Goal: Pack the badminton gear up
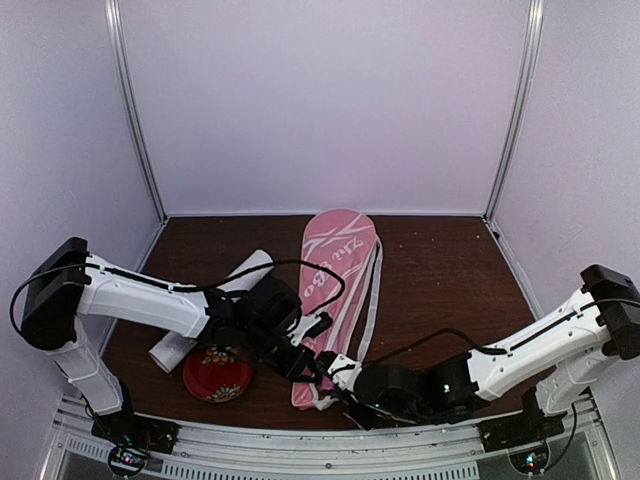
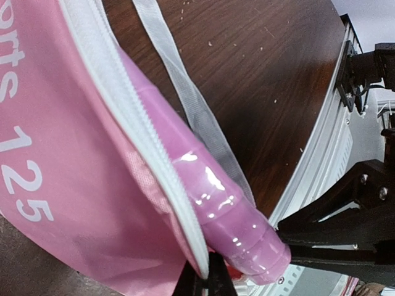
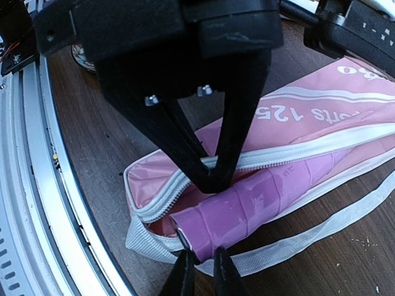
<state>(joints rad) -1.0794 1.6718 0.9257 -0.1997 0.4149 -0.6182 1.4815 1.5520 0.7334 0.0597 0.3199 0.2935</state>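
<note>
The long pink bag (image 1: 338, 270) with white lettering lies down the middle of the table, its near end unzipped. A racquet's pink handle (image 3: 259, 197) sticks out of that opening. My left gripper (image 3: 213, 179) is shut on the bag's white zipper edge (image 2: 154, 160) and holds it up over the handle (image 2: 228, 209). My right gripper (image 3: 200, 271) is at the handle's butt end, its fingers closing on the lower corner. In the top view both grippers (image 1: 325, 372) meet at the bag's near end. The long white tube (image 1: 215, 305) lies left of the bag.
A red floral plate (image 1: 217, 375) sits near the front edge under the left arm. The bag's white webbing strap (image 3: 321, 231) trails on the brown table beside the handle. The metal table rim (image 3: 37, 185) runs close by the bag's end.
</note>
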